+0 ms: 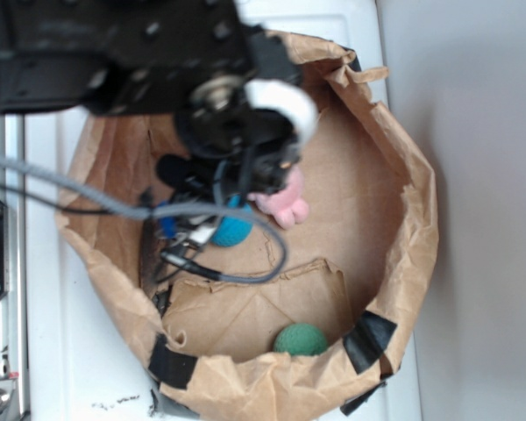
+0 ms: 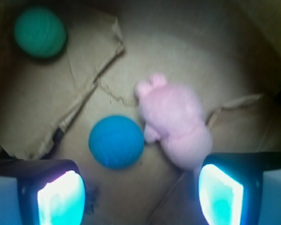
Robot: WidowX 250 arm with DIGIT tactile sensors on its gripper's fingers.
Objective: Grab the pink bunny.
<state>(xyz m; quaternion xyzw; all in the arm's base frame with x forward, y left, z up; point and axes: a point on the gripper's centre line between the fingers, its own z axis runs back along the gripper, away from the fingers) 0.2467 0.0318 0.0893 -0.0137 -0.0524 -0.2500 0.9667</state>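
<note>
Currently gripper [image 2: 140, 192] spread wide, empty, above brown paper bag floor [image 2: 187, 56]. Fuzzy pale-pink plush bunny [image 2: 175, 124] lies near right finger [image 2: 220, 194], touching teal-blue ball [image 2: 116, 141]. Risk: off-centre closing pushes bunny sideways, or pinches ball instead.

Exterior looks down from above; wrist looks close at the same paper bag [image 1: 403, 289] floor.
</note>
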